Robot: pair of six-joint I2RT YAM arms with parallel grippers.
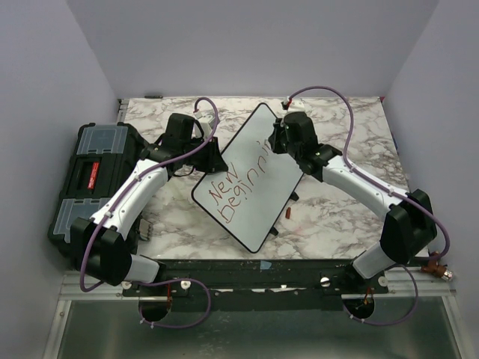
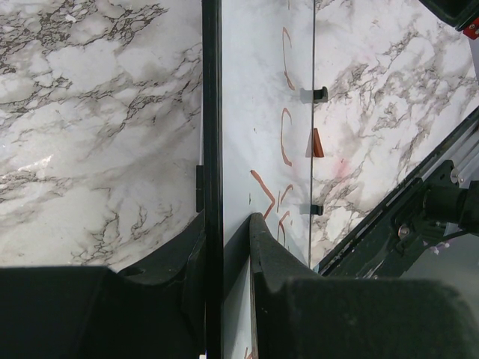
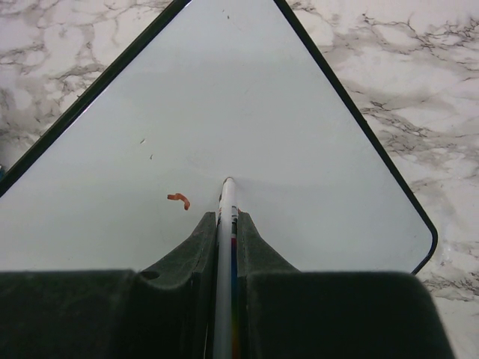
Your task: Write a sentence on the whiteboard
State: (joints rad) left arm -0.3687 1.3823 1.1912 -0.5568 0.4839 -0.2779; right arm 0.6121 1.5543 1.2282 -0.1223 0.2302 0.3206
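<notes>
The whiteboard (image 1: pixel 262 168) is held tilted above the marble table, with red lettering (image 1: pixel 232 191) that reads "New" and "Beginnin". My left gripper (image 1: pixel 212 155) is shut on the board's left edge; in the left wrist view the black frame (image 2: pixel 212 112) runs between my fingers (image 2: pixel 266 247). My right gripper (image 1: pixel 278 140) is shut on a white marker (image 3: pixel 226 224) whose tip touches the board (image 3: pixel 247 97) near a small red stroke (image 3: pixel 179 199). The end of the lettering is hidden under my right gripper.
A black toolbox (image 1: pixel 93 176) with clear lid compartments stands at the left table edge. A red marker cap (image 1: pixel 288 213) lies on the marble (image 1: pixel 337 217) beside the board's lower right edge. Grey walls enclose the table.
</notes>
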